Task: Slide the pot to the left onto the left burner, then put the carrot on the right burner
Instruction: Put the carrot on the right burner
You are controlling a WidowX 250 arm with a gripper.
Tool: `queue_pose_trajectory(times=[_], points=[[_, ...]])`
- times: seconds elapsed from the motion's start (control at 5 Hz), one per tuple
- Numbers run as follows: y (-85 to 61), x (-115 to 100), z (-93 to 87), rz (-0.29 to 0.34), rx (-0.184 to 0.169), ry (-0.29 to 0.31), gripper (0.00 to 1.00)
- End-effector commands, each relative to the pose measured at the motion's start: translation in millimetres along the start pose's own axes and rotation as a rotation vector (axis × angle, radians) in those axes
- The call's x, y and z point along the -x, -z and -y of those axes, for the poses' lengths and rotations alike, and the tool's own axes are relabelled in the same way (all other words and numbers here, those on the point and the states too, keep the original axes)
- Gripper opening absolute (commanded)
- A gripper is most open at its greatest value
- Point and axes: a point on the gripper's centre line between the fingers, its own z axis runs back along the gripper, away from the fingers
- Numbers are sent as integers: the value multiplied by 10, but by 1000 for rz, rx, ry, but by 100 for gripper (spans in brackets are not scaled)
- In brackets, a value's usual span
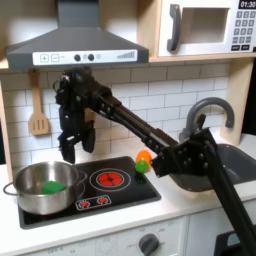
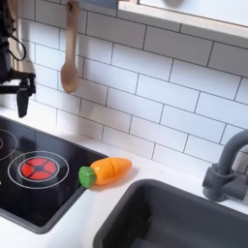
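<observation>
A toy kitchen is showing in both exterior views. In the first exterior view, the pot, shiny steel, is sitting at about eight o'clock in the picture, covering the cooktop's burner on the first exterior view's left. A flat green toy piece is lying inside the pot.

The black gripper is hanging just above the pot's far rim, pointing down. Its fingers are standing apart, released, grasping nothing.

The right burner, a red disc with a dark centre, is lying bare at about six o'clock, just beside the pot.

The carrot, orange with a green end, is resting on the white counter off the cooktop's far corner, at about three o'clock from that burner. In the second exterior view the carrot is lying on its side between the cooktop and the dark sink, green end toward the burner.

A wooden spoon is hanging on the tiled wall.
</observation>
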Motion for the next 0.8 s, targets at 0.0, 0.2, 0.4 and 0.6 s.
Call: queue_pose_trajectory(times=[0.0,0.2,0.4,0.6], points=[[5,217,92,-13,25,38,100],[-46,317,110,-8,44,46,100],[-65,438,164,-1,58,64,100],[-79,539,284,1,74,89,100]])
